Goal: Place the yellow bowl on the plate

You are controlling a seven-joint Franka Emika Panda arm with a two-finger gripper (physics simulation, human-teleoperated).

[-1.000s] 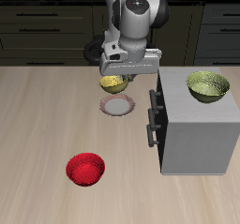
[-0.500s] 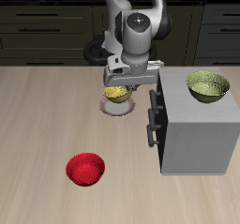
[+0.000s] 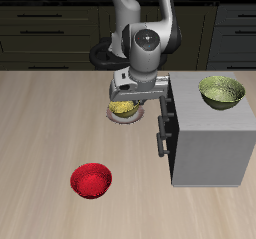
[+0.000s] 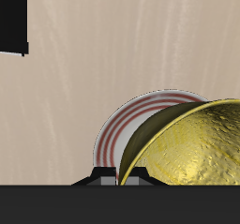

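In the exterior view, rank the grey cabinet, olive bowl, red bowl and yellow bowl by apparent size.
1. Grey cabinet, by far the largest.
2. Olive bowl and red bowl: these look about alike, so no ranking between them.
3. Yellow bowl: looks smallest, but the gripper covers part of it, so this is unsure.

Bowls, plate and cabinet, counted

Three bowls: one yellow bowl (image 3: 122,108), one red bowl (image 3: 90,180), one olive bowl (image 3: 221,91); one plate (image 4: 141,129); one grey cabinet (image 3: 205,133).
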